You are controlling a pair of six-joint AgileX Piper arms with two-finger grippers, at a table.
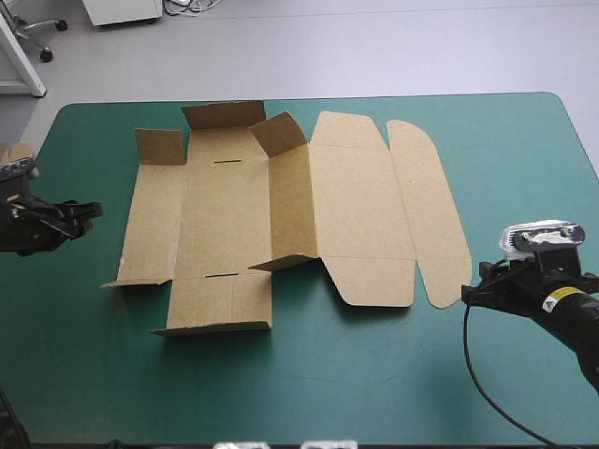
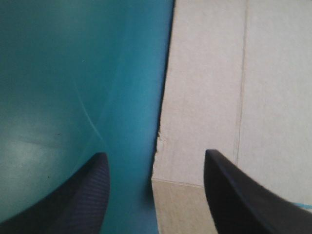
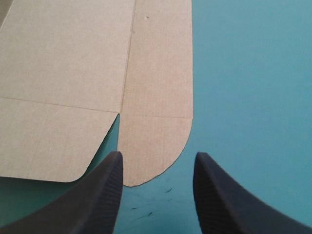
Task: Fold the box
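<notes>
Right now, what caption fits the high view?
Brown box mostly flat on the teal-green table, a few flaps raised, left fingers and right fingers standing clear.

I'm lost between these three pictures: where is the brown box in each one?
High view: the box lies central on the teal-green cover, mostly flat.
Left wrist view: its straight edge runs ahead of the open left gripper.
Right wrist view: its rounded flap lies ahead of the open right gripper.
Shared landmark: the teal-green cover bordering the box.
</notes>
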